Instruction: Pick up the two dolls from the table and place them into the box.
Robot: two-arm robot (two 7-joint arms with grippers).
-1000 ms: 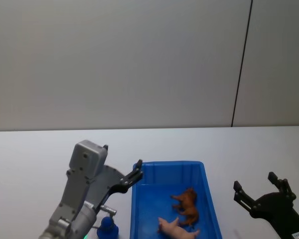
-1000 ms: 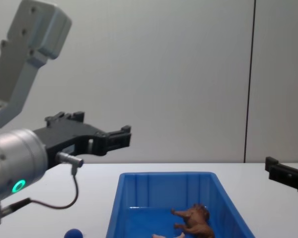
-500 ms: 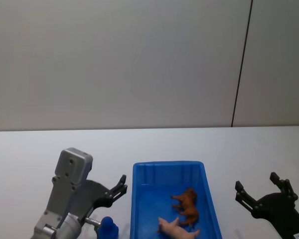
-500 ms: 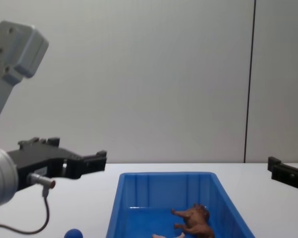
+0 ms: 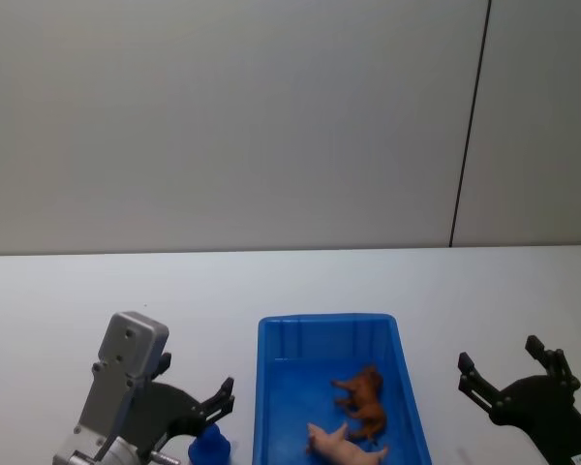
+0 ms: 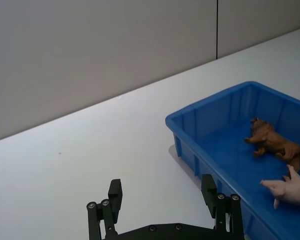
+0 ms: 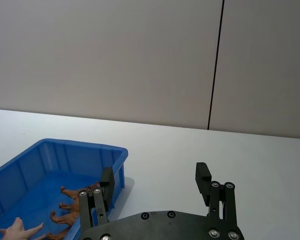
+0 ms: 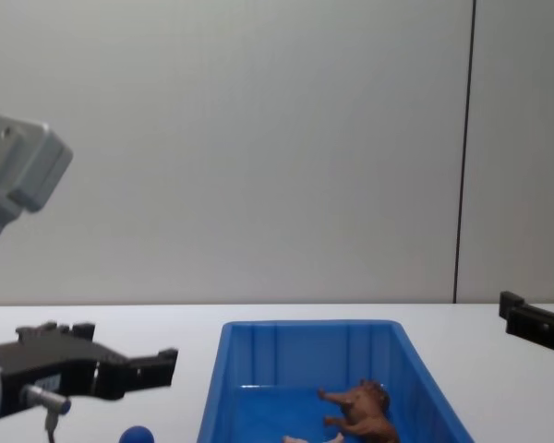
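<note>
We see left gripper (image 5: 196, 407) lower left, fingers apart, empty, beside small blue object (image 5: 209, 448). Right gripper (image 5: 511, 371) lower right, spread, empty. Pink doll (image 5: 345, 445) and brown doll (image 5: 364, 400) lie in box (image 5: 326, 324) on table (image 5: 77, 291). Chest view cuts pink doll at bottom edge.

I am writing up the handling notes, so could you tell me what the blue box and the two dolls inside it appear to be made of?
The box looks like moulded hard plastic: uniform blue, slightly glossy, with ribbed inner walls and a rolled rim. The brown doll seems to be solid plastic or rubber, matte, with sculpted shaggy texture rather than real fur. The pink doll looks smooth and faintly shiny, probably soft vinyl or plastic; its hardness cannot be judged.
</note>
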